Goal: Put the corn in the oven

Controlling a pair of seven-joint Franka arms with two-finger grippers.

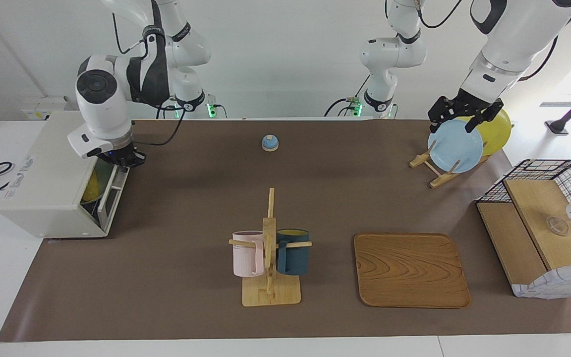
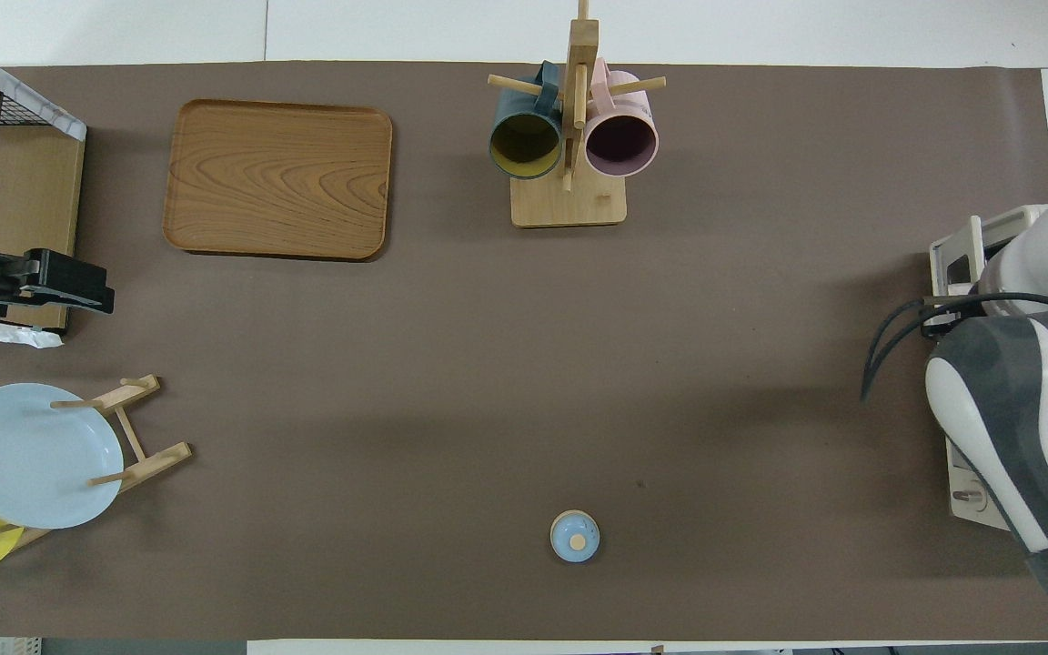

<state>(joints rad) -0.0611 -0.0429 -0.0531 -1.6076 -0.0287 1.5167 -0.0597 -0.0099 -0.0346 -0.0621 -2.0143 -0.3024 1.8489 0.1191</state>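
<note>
The right gripper [image 1: 126, 161] is sitting at the top edge of the oven [image 1: 50, 173] door, its fingertips pressed together with nothing visibly pinched between them, touching or just over the door's upper rim; I cannot tell which. The door is standing nearly closed, tilted only slightly outward, and through the narrow gap a sliver of the yellow corn [image 1: 91, 187] is showing inside, lying on a greenish plate [image 1: 98, 174] in the oven's cavity. The oven is standing at the right arm's end of the table. The left gripper [image 1: 463, 115] is hanging over the blue plate [image 1: 455, 145] in the wooden plate rack [image 1: 431, 168], fingers spread wide and holding nothing, with the yellow plate [image 1: 496, 130] just beside it. A small blue bell [image 1: 270, 143] is resting near the robots' edge, a mug stand [image 1: 269, 267] with a pink mug [image 1: 247, 253] and a dark blue mug [image 1: 293, 251] is standing mid-table, and a wooden tray [image 1: 411, 270] is lying beside it.
</note>
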